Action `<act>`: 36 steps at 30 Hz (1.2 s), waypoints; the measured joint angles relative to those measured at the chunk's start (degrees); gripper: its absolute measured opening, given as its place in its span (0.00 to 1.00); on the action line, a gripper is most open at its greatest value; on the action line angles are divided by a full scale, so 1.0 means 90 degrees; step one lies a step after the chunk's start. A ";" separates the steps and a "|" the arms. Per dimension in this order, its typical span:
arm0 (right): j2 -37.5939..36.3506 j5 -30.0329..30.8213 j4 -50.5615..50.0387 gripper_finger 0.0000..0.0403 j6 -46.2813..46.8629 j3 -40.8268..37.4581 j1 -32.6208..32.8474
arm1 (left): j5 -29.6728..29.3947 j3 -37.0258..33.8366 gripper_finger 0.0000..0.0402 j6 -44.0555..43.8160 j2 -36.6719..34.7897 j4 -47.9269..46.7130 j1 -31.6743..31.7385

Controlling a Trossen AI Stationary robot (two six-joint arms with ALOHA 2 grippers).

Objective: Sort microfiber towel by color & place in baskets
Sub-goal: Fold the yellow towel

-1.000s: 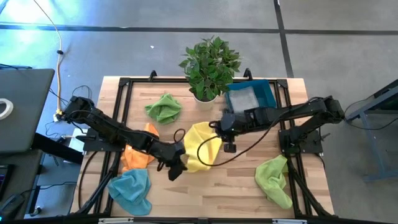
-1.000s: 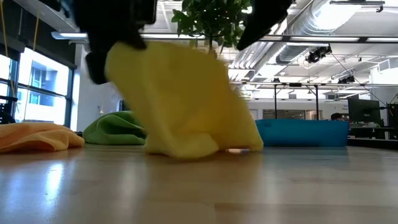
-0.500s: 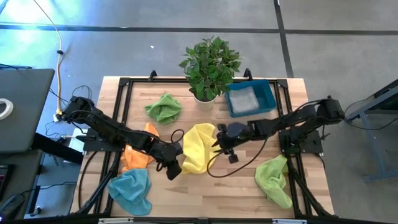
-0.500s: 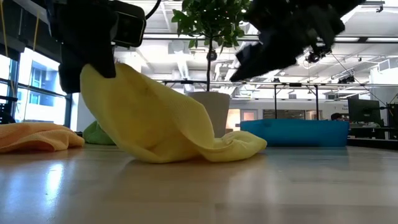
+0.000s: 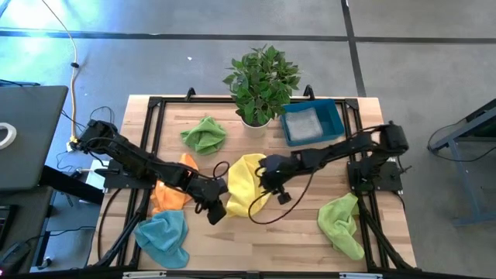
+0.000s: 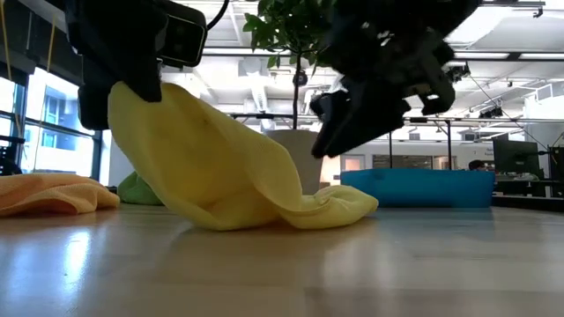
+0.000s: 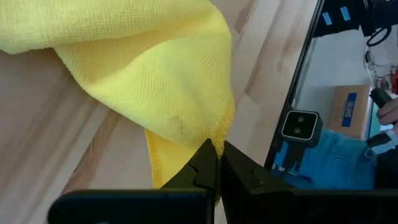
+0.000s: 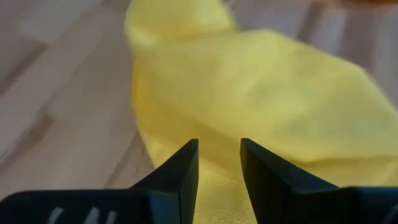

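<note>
1. Left gripper (image 5: 225,200) sits mid-table with its fingers (image 7: 208,163) pinched tight on a corner of the yellow towel (image 5: 246,184), and in the low view that corner is hoisted off the wood while the rest of the cloth drapes down to the tabletop.
2. Right gripper (image 5: 267,180) is right over the same yellow towel from the other side; in its wrist view the two fingers (image 8: 186,163) stand apart with yellow cloth showing in the gap between them, and nothing is clamped (jaws released, no doubt there).
3. The basket (image 5: 338,124), a teal-blue bin, waits at the far right part of the table, just beside the potted plant (image 5: 260,81), with a pale grey towel (image 5: 304,122) already lying inside it.
4. Around the table (image 5: 302,232): a green towel (image 5: 204,133) lies near the far edge, left of the plant.
5. An orange towel (image 5: 172,194) lies partly under the left arm, touching the yellow one's side of the table.
6. A light blue towel (image 5: 164,236) is bunched at the near left corner.
7. A second, lime green towel (image 5: 341,221) lies at the near right, well apart from the grippers.
8. The low view shows the blue bin behind the yellow cloth's trailing edge, which rests flat on the wood.
</note>
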 joint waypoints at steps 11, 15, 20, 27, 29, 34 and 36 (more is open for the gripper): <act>0.1551 -0.0791 -0.3012 0.22 -0.2519 0.2222 0.0010 | -0.0002 0.0000 0.00 -0.0047 0.0000 -0.0006 -0.0172; 0.1891 -0.0793 -0.3161 0.21 -0.2562 0.2683 0.0011 | -0.0004 0.0000 0.00 -0.0058 0.0000 -0.0008 -0.0174; 0.2013 -0.0797 -0.3221 0.22 -0.3116 0.2861 0.0084 | -0.0019 0.0000 0.00 0.0008 0.0000 -0.0027 -0.0160; 0.2019 -0.0814 -0.3666 0.22 -0.3396 0.2799 0.0097 | -0.0017 0.0000 0.00 0.0122 0.0000 -0.0041 -0.0157; 0.2021 -0.0742 -0.3766 0.22 -0.3338 0.2799 0.0087 | -0.0017 0.0000 0.00 0.0120 0.0000 -0.0042 -0.0157; 0.2021 -0.0581 -0.4333 0.22 -0.3153 0.2799 0.0051 | -0.0017 0.0000 0.00 0.0110 0.0000 -0.0042 -0.0213; 0.2021 -0.0457 -0.4721 0.22 -0.3082 0.2799 0.0051 | -0.0015 0.0000 0.00 0.0110 0.0000 -0.0042 -0.0259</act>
